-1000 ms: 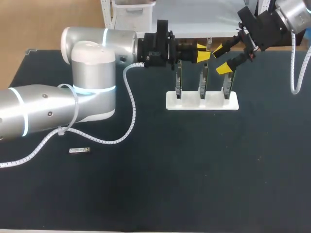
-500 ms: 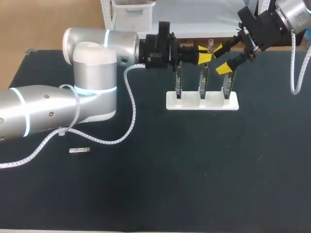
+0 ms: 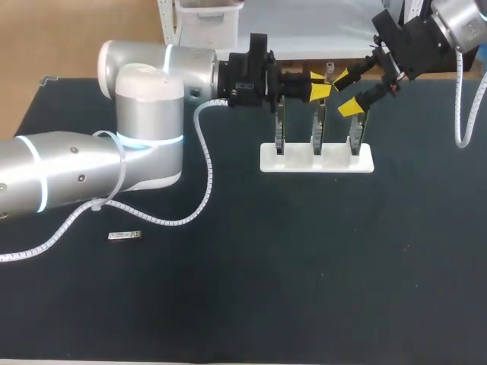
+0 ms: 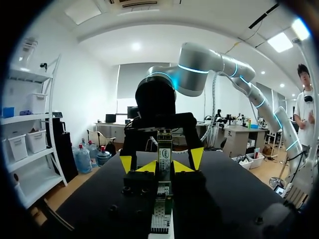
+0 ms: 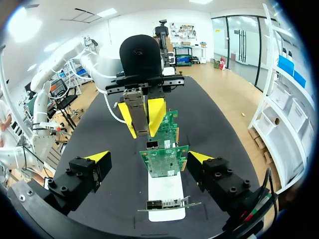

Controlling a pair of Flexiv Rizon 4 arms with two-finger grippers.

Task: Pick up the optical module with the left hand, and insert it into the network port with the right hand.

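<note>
Three network cards [image 3: 318, 125] counted, upright in a row on a white stand [image 3: 317, 163] toward the far side of the black mat [image 3: 304, 266]. Made out a network port [image 5: 152, 145], a small metal cage, at the top edge of one card. Found the left gripper [image 3: 317, 82] above the stand, about level with the card tops, coming in from the stand's left and clenched on the optical module [image 5: 135, 110], a grey metal block pinched from both sides between the yellow fingers. Saw that module raised clear of the stand, near the top of the middle card. Found the right gripper [image 3: 346, 91] above the stand's right end, facing the left gripper, fingers spread wide and grasping nothing, one yellow tip to either side of the cards. Spotted a second small silver module [image 3: 125, 236] flat on the mat, well to the left of the stand and nearer the robot than it.
</note>
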